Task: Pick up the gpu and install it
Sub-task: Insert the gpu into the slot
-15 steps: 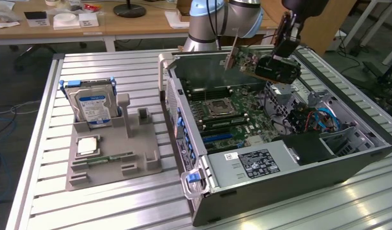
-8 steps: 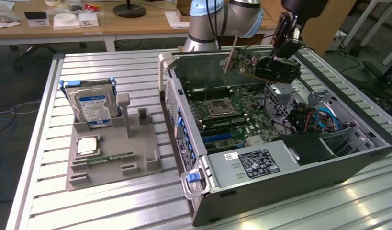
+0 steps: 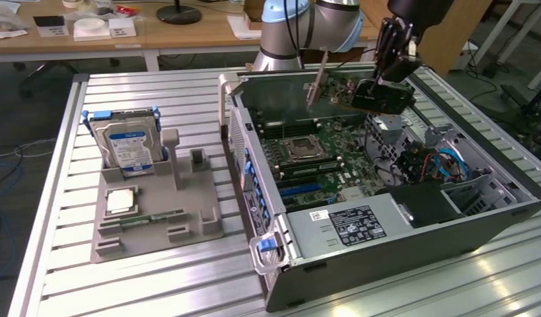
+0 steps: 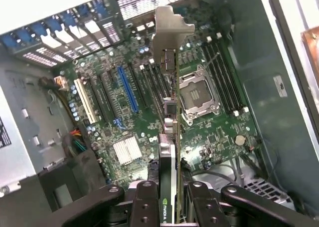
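End effector (image 4: 173,201) clamped on the gpu (image 4: 169,110), held edge-on above the motherboard (image 4: 209,137).

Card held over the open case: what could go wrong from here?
The gpu, clamped at one end by the tool, could pivot in the grip.
It appears to hang nearer the CPU socket than the blue slot; lowering misaligned might strike board parts.
Its bracket could catch the case's rear wall.

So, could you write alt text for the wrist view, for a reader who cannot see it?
The gripper holds the gpu edge-on over the green motherboard inside the open computer case, its silvery bracket end farthest from the gripper.
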`<state>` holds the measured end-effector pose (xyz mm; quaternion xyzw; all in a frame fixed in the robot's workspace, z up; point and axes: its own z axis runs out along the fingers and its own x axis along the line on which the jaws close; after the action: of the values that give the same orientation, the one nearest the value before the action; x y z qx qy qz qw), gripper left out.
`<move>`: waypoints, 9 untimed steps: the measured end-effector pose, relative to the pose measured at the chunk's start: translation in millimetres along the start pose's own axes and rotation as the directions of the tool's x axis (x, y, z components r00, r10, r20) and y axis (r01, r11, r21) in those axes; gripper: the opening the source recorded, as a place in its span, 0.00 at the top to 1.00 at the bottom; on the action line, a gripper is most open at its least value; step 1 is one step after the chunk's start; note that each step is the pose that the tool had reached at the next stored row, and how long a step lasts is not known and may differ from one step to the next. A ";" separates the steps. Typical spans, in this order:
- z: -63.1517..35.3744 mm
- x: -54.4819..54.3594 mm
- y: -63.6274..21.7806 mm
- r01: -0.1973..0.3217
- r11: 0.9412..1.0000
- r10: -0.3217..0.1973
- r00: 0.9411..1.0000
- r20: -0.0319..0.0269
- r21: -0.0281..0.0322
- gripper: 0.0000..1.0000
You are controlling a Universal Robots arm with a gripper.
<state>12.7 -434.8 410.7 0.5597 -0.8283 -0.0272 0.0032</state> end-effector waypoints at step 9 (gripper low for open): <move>2.7 0.1 -0.1 0.123 0.992 -0.123 0.992 -0.006 -0.003 0.73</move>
<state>12.8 -434.8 408.0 0.6099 -0.7920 -0.0267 0.0046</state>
